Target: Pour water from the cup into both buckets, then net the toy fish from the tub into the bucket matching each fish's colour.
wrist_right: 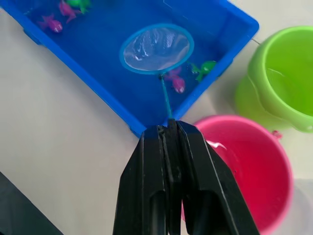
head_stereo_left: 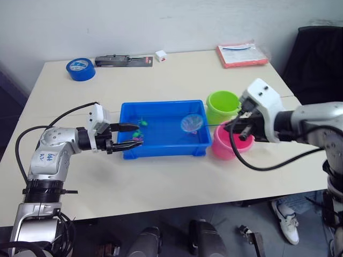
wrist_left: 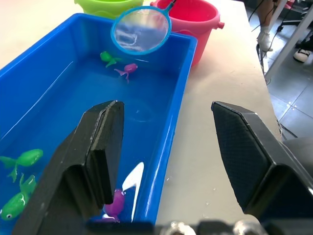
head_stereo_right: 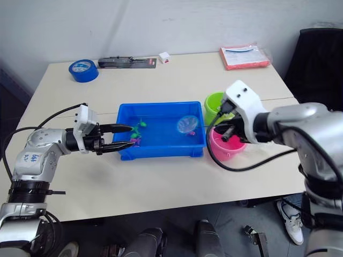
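The right gripper (wrist_right: 168, 128) has its fingers clamped on the net (wrist_right: 156, 49) by its thin handle, which runs from the fingers out over the pink bucket (head_stereo_left: 231, 144) into the tub (head_stereo_left: 163, 145). The hoop hangs just above the water at the tub's right end, with a pink fish (wrist_right: 177, 84) and a green fish (wrist_right: 204, 68) just beside it on the handle side. The left gripper (head_stereo_left: 126, 136) stands with fingers spread astride the tub's front wall near the left end. More fish cluster there. The green bucket (head_stereo_left: 222, 105) sits behind the pink one. The desk (head_stereo_left: 177, 182) offers open room in front.
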